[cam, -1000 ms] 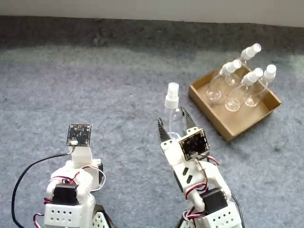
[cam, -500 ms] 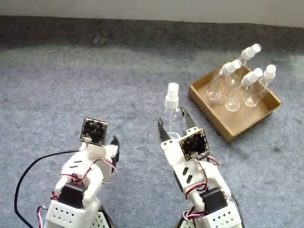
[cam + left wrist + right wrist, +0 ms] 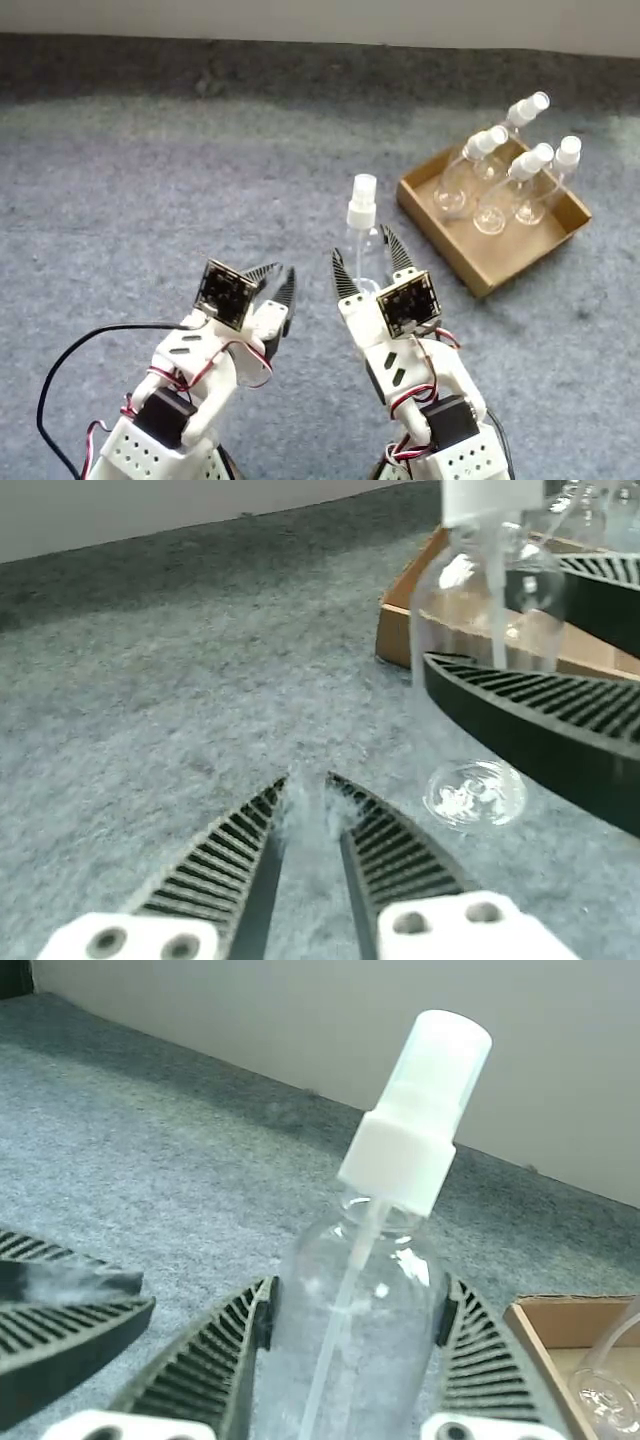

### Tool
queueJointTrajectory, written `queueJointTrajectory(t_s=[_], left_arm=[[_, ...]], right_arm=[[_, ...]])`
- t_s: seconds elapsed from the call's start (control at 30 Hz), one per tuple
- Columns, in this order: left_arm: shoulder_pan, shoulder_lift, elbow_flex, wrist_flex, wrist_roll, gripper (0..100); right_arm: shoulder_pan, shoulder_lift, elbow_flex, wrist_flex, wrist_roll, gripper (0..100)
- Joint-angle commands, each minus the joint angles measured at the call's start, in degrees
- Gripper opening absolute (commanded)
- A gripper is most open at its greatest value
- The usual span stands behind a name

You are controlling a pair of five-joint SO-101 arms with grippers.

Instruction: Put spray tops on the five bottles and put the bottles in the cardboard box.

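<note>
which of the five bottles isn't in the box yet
The bottle gripped upright by the right gripper, out on the carpet beside the cardboard box. The other four bottles stand inside the box.

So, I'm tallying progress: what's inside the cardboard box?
Four clear bottles with white spray tops stand in the cardboard box, tops up. The floor beneath them is covered; the near strip is bare.

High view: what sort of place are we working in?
Probably an indoor tabletop test rig: a grey carpet-like cover, a plain wall behind, a cardboard box of clear spray bottles, and the right gripper clasping a fifth bottle.
</note>
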Motion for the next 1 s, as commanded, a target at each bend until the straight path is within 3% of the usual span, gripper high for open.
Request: queueJointTrajectory(t_s=[0.0, 0.33, 0.67, 0.97], left_arm=[[6.3, 0.0, 1.2, 2.8, -0.2, 0], [13.1, 0.0, 1.2, 5.9, 0.0, 0], [13.6, 0.0, 1.2, 5.5, 0.0, 0], [19.6, -0.1, 1.2, 5.5, 0.0, 0]], right_arm=[[0.7, -0.7, 4.1, -0.2, -0.3, 15.6], [0.4, -0.7, 3.8, -0.2, -0.3, 15.6], [0.0, -0.7, 3.7, -0.2, -0.3, 15.6], [-7.6, -0.7, 3.6, -0.2, 0.0, 15.6]])
